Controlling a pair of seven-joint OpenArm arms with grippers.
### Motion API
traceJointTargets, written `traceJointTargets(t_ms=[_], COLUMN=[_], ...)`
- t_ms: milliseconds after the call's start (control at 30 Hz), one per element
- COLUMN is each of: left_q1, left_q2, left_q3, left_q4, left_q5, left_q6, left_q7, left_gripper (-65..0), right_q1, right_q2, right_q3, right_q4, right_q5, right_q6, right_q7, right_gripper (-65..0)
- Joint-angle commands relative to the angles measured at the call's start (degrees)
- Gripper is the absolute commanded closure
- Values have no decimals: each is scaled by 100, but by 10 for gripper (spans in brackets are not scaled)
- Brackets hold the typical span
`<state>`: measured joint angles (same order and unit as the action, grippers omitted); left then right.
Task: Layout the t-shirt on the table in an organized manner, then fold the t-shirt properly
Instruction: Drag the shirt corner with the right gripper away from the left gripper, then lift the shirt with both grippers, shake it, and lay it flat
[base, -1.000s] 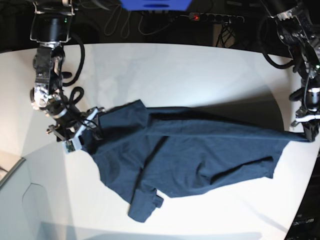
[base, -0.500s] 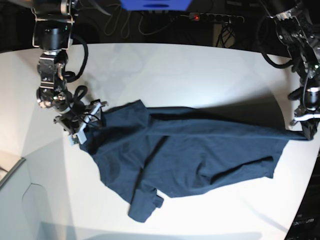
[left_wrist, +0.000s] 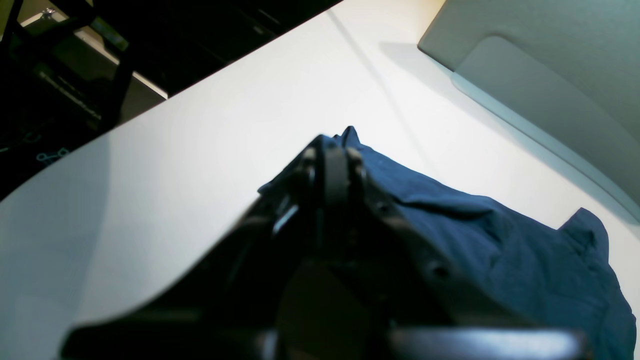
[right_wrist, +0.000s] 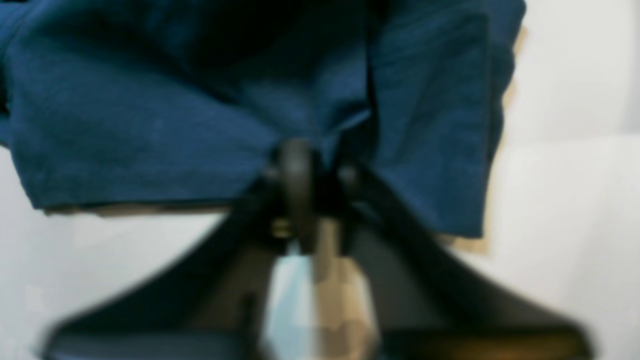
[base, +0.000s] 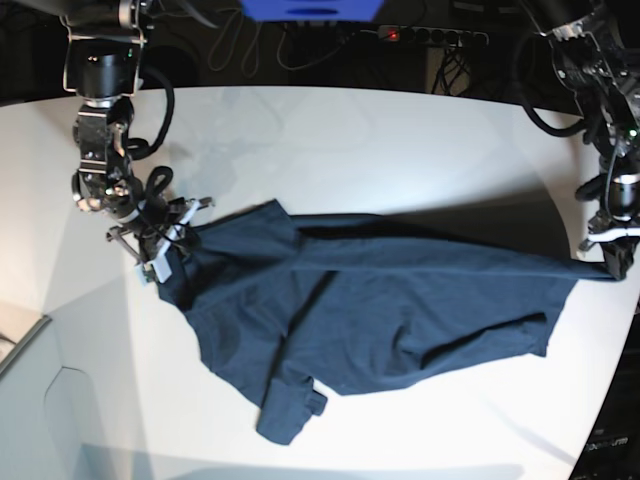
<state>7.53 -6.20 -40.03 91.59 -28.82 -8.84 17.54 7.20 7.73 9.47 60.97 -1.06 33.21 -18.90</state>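
Dark navy t-shirt spread across the middle of the white table, rumpled, with many folds, one sleeve end curled up at the edge of the cloth nearest the camera in the base view. Left gripper at one end of the t-shirt, closed on a corner of the cloth, that corner drawn out into a thin taut point toward the rim of the table. In the left wrist view, jaws pressed together with blue fabric caught between them, the rest of the t-shirt lying loose behind. Right gripper at the opposite end of the t-shirt, closing on the hem there; in the right wrist view, blurred, jaws not yet shut with the fabric bunched into them and hanging in two flaps on both sides. No containers visible on the table.
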Motion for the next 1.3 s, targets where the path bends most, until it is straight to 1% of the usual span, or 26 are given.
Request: traceJointTargets(t_ms=[0, 67, 133, 300, 400, 467, 667, 867, 967, 1133, 1233, 1267], left_q1=[-72, -80, -72, -72, -45, -28, 385, 922, 1185, 1484, 1432, 1396], left_q2=[-79, -79, -79, -70, 53, 70, 211, 228, 220, 167, 167, 167], left_q3=[-10, -10, -10, -10, -10, -10, -28, -28, -19, -45, -28, -10], left_q4=[14, -56, -91, -82, -3, 85, 85, 102, 111, 120, 111, 102], left_q5=[-68, -68, -68, -85, -85, -76, -50, -50, -41, -41, -41, -41], left_q6=[-35, -43, -52, -52, -61, -61, -70, -61, -70, -70, -70, -70], left_q7=[-150, -158, -167, -167, -158, -150, -150, -150, -150, -150, -150, -150], left_gripper=[-1, -1, -1, -1, -1, -1, -1, -1, -1, -1, -1, -1], right_q1=[93, 5, -118, -698, -1120, -1445, -2536, -3670, -4048, -4373, -4303, -4153], right_q2=[41, 41, 67, 49, 49, 49, 41, 32, -109, -126, -126, -126], right_q3=[33, 33, 42, 50, 50, 94, 490, 499, 499, 499, 499, 490], right_q4=[105, 158, 466, 1705, 2426, 2857, 3701, 4404, 4685, 4923, 4923, 4923], right_q5=[66, 75, 75, 75, 75, 75, 75, 93, 93, 93, 93, 93], right_q6=[41, 41, 41, 24, 24, 24, 41, 41, 50, 50, 50, 50], right_q7=[74, 74, 83, 74, 74, 74, 83, 101, 109, 364, 435, 426], right_gripper=[0, 0, 0, 0, 0, 0, 0, 0, 0, 0, 0, 0])
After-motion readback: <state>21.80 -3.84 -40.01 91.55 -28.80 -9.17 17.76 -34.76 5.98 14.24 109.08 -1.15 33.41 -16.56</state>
